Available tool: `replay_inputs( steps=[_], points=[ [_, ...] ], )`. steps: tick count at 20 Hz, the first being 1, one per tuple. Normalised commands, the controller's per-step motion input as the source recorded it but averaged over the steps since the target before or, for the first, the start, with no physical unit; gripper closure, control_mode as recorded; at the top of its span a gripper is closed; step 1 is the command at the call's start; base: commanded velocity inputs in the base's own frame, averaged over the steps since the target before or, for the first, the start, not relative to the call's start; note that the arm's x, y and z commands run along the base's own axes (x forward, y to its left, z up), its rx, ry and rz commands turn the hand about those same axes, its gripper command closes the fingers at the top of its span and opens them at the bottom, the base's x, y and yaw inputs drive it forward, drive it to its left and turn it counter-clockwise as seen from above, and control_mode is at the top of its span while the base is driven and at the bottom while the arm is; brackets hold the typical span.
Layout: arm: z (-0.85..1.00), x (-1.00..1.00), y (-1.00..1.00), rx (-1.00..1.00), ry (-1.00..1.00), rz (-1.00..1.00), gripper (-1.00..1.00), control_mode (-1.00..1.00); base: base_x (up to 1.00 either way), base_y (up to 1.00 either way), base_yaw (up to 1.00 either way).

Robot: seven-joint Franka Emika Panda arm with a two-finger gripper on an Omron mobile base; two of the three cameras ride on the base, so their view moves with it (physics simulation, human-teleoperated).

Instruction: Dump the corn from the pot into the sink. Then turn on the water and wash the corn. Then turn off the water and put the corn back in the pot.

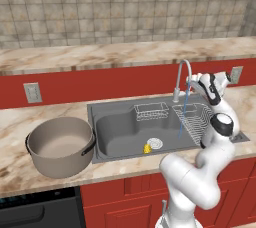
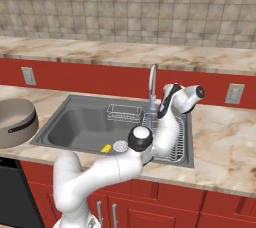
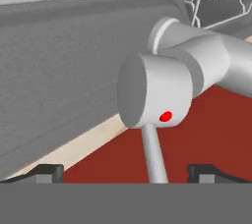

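**Wash Phase: Water Running, Hand at the Faucet**

**Completed, as judged from the scene.** The pot stands upright on the worktop to the left of the sink, and its beige inside appears bare. The corn lies on the sink floor, just beside the round silver drain; the right base view confirms the same placement. The dump step is therefore done. A thin blue stream falls from the faucet spout, so the water is on. The stream lands well to the right of the corn, near the wire dish rack, not on the cob itself.

**Hand state.** The hand is spread wide and carries nothing. In the hand view its two fingertips stand far apart, with the thin faucet lever rising between them and no contact visible on either side. The grey faucet body with its red dot sits directly ahead.

**Remaining.** The washing is in progress. The water must be shut off at the lever, which the hand's position suggests is the step now being set up. After that, the corn must be picked out of the basin and returned to the pot.
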Motion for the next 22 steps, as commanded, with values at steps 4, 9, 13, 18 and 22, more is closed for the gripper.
replay_inputs(
  steps=[4, 9, 13, 18, 22],
  points=[
    [-0.01, 0.77, -0.44, 0.00, 0.00, 0.11, -1.00, -1.00, 0.00, 0.00, 0.00],
    [-0.03, 0.82, -0.34, 0.01, 0.00, 0.14, -1.00, -1.00, 0.00, 0.00, 0.00],
    [-0.07, 0.84, -0.28, 0.08, 0.00, 0.26, -1.00, -1.00, 0.00, 0.00, 0.00],
    [0.00, 0.53, -0.03, 0.10, -0.02, 0.38, -1.00, -1.00, 0.00, 0.00, 0.00],
    [0.00, 0.08, -0.01, 0.09, -0.11, 0.62, -1.00, -1.00, 0.00, 0.00, 0.00]
  ],
)
